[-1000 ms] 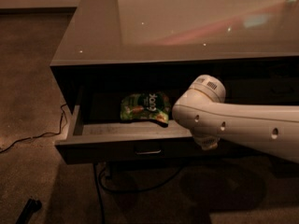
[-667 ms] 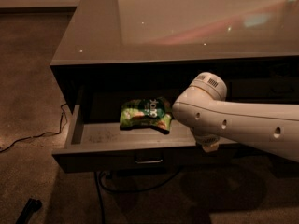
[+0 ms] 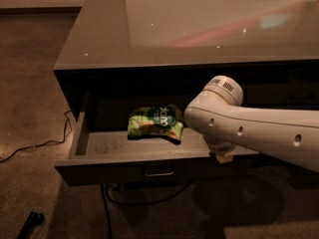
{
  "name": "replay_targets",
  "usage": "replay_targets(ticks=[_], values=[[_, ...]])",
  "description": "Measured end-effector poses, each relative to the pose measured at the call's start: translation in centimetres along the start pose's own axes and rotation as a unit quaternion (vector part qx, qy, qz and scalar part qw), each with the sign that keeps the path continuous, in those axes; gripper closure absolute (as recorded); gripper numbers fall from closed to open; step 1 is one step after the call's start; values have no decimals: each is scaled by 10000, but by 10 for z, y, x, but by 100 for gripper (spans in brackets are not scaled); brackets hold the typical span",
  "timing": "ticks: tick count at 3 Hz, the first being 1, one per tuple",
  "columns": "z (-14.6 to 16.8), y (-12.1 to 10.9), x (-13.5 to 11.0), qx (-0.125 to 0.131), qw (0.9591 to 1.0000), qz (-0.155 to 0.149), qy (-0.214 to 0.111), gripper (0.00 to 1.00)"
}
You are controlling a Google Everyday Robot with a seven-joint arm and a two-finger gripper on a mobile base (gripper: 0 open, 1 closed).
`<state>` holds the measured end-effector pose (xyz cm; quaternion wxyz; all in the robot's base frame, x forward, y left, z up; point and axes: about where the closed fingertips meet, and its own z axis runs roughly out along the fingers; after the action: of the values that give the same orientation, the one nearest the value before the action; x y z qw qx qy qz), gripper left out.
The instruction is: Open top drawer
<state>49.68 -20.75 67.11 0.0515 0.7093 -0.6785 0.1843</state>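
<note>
The top drawer (image 3: 104, 169) stands pulled out from the dark cabinet, its lighter grey tray showing and its small metal pull handle (image 3: 159, 173) centred on the front. A green snack bag (image 3: 155, 123) lies inside near the middle. My white arm reaches in from the right, and my gripper (image 3: 224, 154) hangs below it at the drawer's front edge, right of the handle. Most of the gripper is hidden by the arm.
The glossy grey cabinet top (image 3: 164, 29) spreads above the drawer. A black cable (image 3: 47, 142) runs over the brown carpet at the left and loops under the cabinet. A small dark object (image 3: 31, 223) lies on the floor at bottom left.
The drawer has slid further out toward the camera, showing more of its tray. The arm and gripper have barely moved.
</note>
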Motion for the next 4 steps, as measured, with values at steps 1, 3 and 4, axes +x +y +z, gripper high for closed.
replay_targets(ticks=[1, 3, 4], values=[[0, 0, 0, 0, 10000, 0, 0, 39], [0, 0, 0, 0, 10000, 0, 0, 0], [0, 0, 0, 1, 10000, 0, 0, 0]])
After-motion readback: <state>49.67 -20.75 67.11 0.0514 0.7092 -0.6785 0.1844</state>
